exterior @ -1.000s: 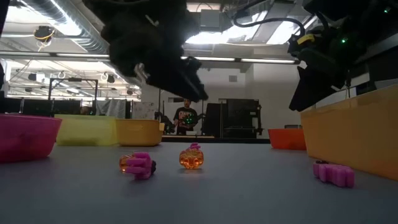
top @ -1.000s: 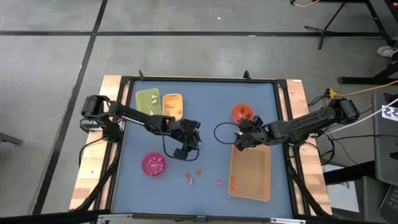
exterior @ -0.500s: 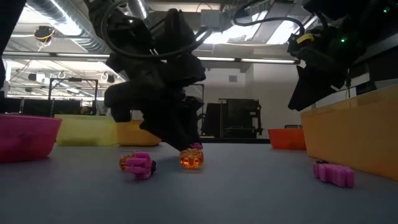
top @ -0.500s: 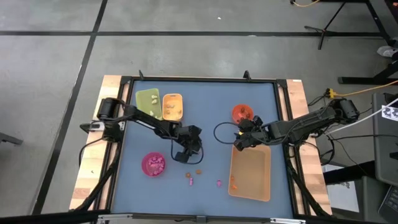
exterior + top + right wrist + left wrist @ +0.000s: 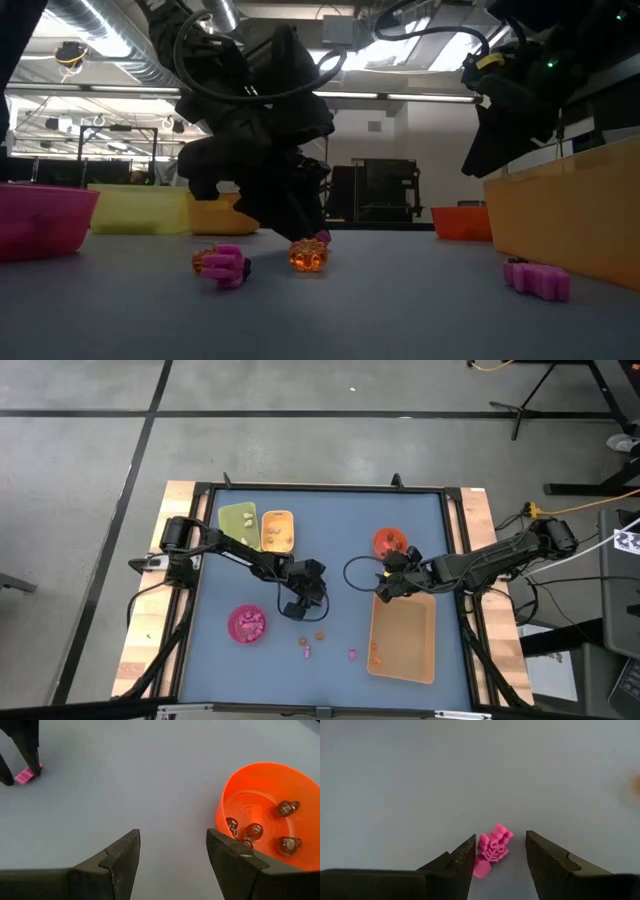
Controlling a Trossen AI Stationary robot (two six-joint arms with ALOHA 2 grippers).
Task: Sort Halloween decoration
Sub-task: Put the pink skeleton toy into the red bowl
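Observation:
My left gripper (image 5: 500, 838) is down at the table's middle, open. A small pink trinket (image 5: 493, 849) lies flat on the blue-grey table (image 5: 330, 530) between its fingers. The low view shows this gripper (image 5: 290, 230) just behind an orange trinket (image 5: 308, 257), with the pink one (image 5: 322, 238) peeking out beside it. Another orange trinket (image 5: 222, 265) and two other pink trinkets (image 5: 538, 280) lie nearer the front edge. My right gripper (image 5: 172, 837) hangs open above the table beside the orange bowl (image 5: 265, 805), which holds several dark brown trinkets. My left gripper's fingers come slanting down from the table's left and stand on either side of the pink trinket. One finger (image 5: 465, 857) is right beside the trinket's lower edge (image 5: 480, 869). I cannot tell whether it touches. The trinket lies on the table.
A pink bowl (image 5: 247, 624) holding pink trinkets stands near the front left. A green tray (image 5: 237, 520) and an orange tray (image 5: 277, 530) are at the back left, and a tan tray (image 5: 403, 640) is at the front right. A black cable (image 5: 357, 572) loops over the middle.
My left gripper has come down from well above the table to its surface and moved slightly toward the near edge. Its fingers now stand around the pink trinket. The trinkets have not moved.

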